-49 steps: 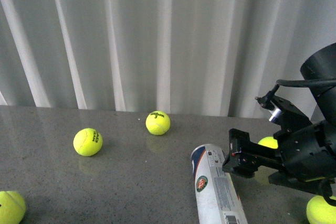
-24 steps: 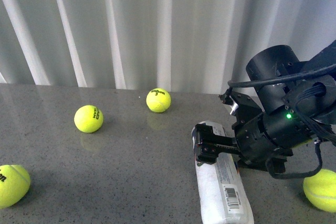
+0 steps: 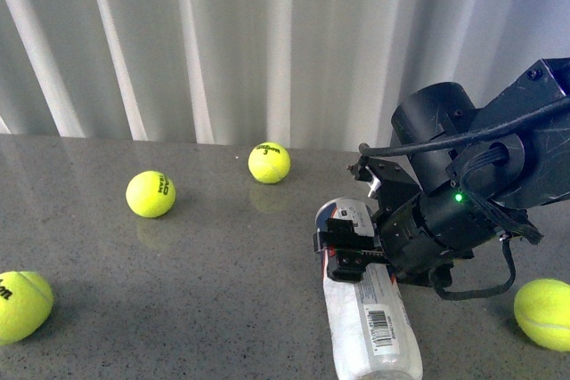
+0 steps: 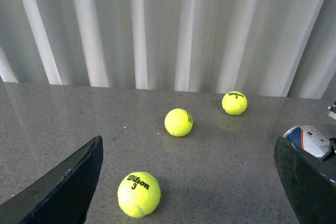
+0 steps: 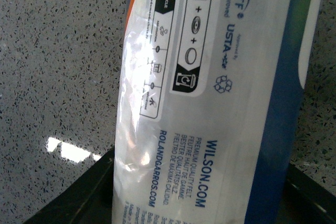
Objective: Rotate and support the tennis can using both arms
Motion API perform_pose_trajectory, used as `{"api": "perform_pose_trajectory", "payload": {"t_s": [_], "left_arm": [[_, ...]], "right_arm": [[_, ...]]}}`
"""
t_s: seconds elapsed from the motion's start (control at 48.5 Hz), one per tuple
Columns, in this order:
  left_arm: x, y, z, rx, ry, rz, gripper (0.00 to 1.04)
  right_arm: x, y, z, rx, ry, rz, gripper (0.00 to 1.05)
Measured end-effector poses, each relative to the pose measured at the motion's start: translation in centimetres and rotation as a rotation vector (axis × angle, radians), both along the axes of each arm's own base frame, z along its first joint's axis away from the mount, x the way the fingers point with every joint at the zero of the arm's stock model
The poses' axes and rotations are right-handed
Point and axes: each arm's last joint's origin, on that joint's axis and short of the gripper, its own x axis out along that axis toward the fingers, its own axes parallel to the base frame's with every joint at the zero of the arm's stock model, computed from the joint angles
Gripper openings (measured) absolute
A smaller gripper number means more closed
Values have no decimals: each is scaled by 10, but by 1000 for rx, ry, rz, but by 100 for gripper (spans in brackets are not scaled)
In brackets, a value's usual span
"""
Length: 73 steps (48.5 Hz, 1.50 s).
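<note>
I have the right gripper (image 3: 343, 248) straddling the tennis can (image 3: 370, 309), clamp unconfirmed, left gripper (image 4: 188, 145) spread empty; next: clamp, rotate.

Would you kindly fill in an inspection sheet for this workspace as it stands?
Surface: grey speckled table, no spills seen.
Job's things: tennis can lying flat, barcode up.
Clutter: four loose tennis balls, apart from the can.
Grippers: right gripper open around the can, clamp unconfirmed; left gripper open, empty.
Cables: black cable hanging in a loop beside the can.
Surroundings: white pleated curtain behind the table.
</note>
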Motion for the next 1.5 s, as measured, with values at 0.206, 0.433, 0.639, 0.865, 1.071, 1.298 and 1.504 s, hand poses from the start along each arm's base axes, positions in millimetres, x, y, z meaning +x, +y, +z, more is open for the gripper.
{"api": "perform_pose_trajectory", "payload": {"t_s": [0.206, 0.433, 0.639, 0.865, 1.071, 1.298, 1.504], "left_arm": [[0, 0, 0, 0, 0, 0, 98], [0, 0, 0, 0, 0, 0, 98], [0, 0, 0, 0, 0, 0, 98], [0, 0, 0, 0, 0, 0, 98], [0, 0, 0, 0, 0, 0, 98], [0, 0, 0, 0, 0, 0, 98], [0, 0, 0, 0, 0, 0, 98]], "right_arm": [[-12, -6, 9, -66, -90, 133, 44], [-29, -15, 49, -305, -444, 564, 24], [-37, -16, 64, -516, -705, 1044, 14], [-31, -2, 46, -750, -830, 1439, 9], [-27, 17, 26, -735, -819, 1511, 7], [-26, 32, 10, -701, -807, 1477, 6], [-26, 34, -2, -693, -783, 1439, 8]]}}
